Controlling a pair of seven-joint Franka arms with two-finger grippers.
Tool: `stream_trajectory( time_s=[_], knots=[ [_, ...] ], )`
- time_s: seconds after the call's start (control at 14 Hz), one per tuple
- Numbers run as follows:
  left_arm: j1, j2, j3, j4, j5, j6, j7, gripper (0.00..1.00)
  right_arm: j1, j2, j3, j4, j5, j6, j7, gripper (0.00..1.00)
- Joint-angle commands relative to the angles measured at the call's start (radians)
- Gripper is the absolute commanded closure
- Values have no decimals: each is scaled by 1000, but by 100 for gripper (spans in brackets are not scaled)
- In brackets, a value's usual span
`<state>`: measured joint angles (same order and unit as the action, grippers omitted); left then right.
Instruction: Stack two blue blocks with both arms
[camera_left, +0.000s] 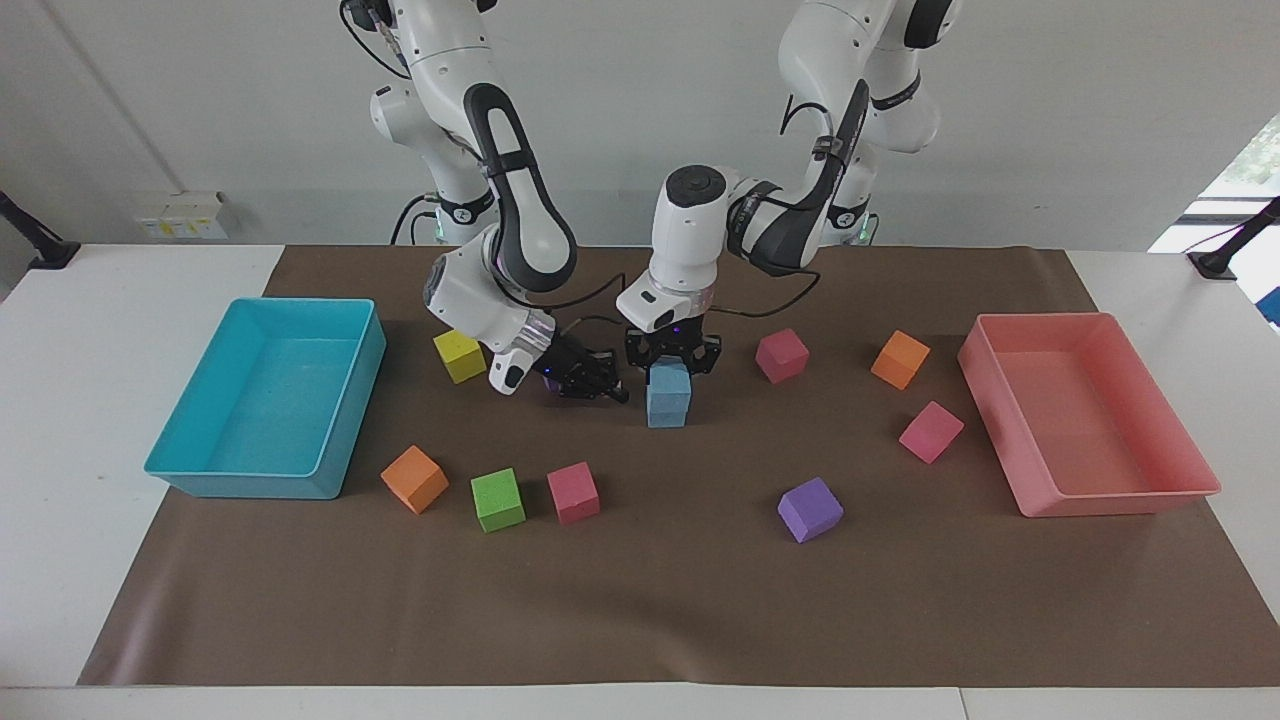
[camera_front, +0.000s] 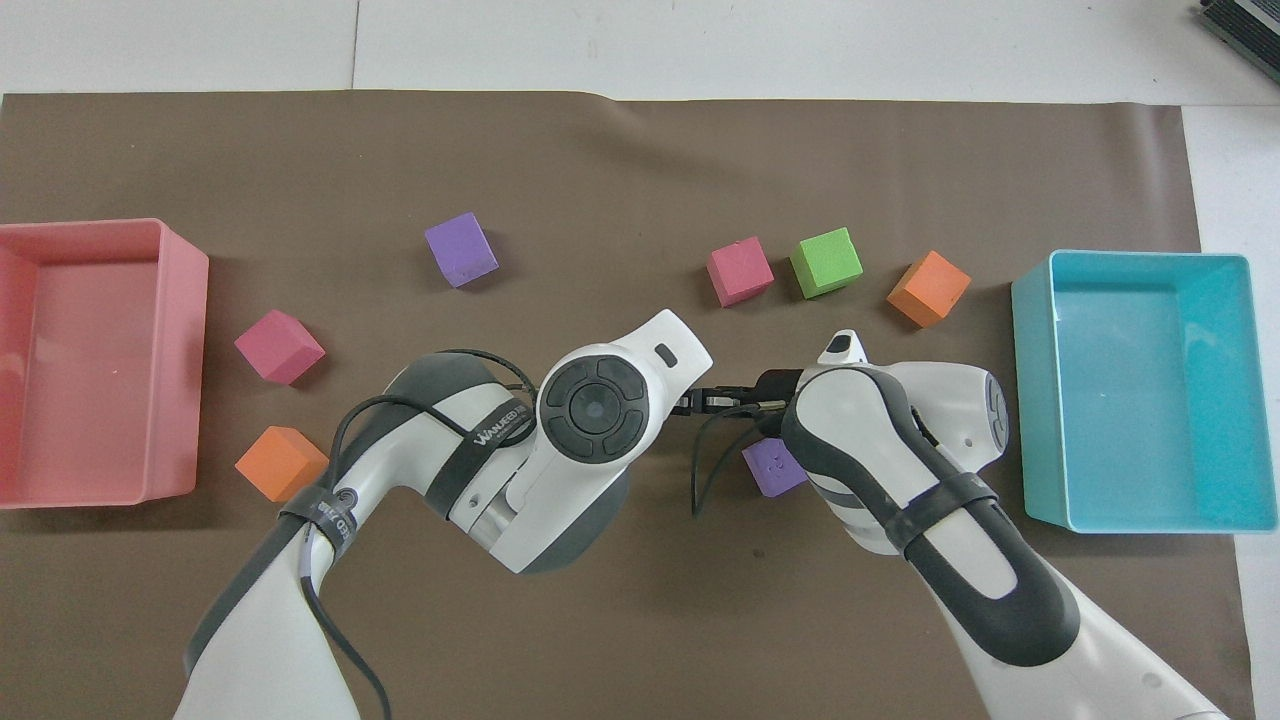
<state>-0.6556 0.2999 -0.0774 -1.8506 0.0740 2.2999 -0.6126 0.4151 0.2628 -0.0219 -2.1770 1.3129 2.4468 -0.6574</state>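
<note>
The two blue blocks stand in a column at the mat's middle: the upper blue block (camera_left: 669, 380) sits squarely on the lower blue block (camera_left: 667, 410). My left gripper (camera_left: 672, 358) points straight down and is shut on the upper block. My right gripper (camera_left: 600, 388) hangs low over the mat beside the column, toward the right arm's end, holding nothing, and it also shows in the overhead view (camera_front: 700, 401). In the overhead view the left arm's wrist hides both blue blocks.
A purple cube (camera_front: 772, 467) lies under the right wrist, with a yellow cube (camera_left: 459, 356) nearby. A turquoise tray (camera_left: 250, 486) and a pink tray (camera_left: 1110, 498) stand at the mat's ends. Orange (camera_left: 414, 478), green (camera_left: 497, 498), pink (camera_left: 573, 491) and purple (camera_left: 810, 508) cubes lie farther out.
</note>
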Motion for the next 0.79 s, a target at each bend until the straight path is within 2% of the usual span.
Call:
stream_trajectory(
  time_s=[0.0,0.72],
  knots=[
    [-30,1,18,4,29,-20,-24,77,-1,-1,4,-9,34,23,-50,100],
    [-33,-11,18,-24,30,-22,-24,75,-1,1,4,-9,34,23,-50,100]
  ],
)
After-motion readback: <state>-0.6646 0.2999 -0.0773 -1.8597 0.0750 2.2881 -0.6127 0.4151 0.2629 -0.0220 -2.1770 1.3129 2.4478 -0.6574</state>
